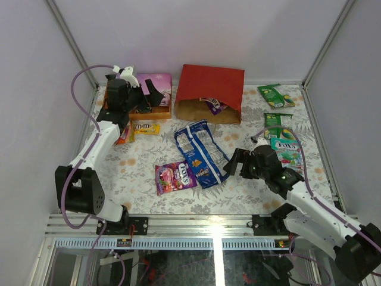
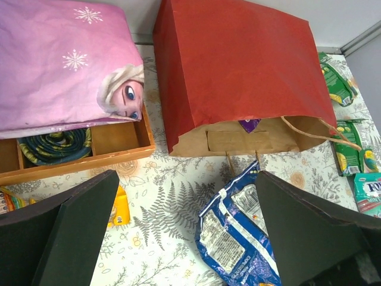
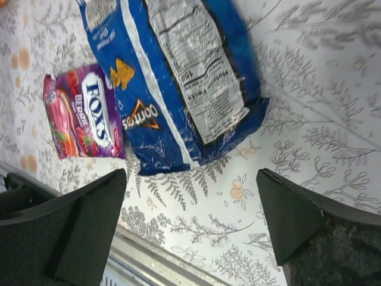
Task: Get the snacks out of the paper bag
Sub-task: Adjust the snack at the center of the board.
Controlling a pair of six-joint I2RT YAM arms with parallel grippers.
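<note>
Left wrist view is showing the left gripper (image 2: 186,179) hanging wide open. The paper bag (image 2: 238,71) is lying on its side just ahead, mouth facing it, with a purple packet (image 2: 250,125) peeking out ahead-right. The right gripper (image 3: 190,176) is gaping empty over the blue chip bag (image 3: 172,77).

Red paper bag (image 1: 211,83) lies open-mouthed; snacks (image 1: 200,152) scattered around, one purple packet (image 1: 214,106) inside.
</note>
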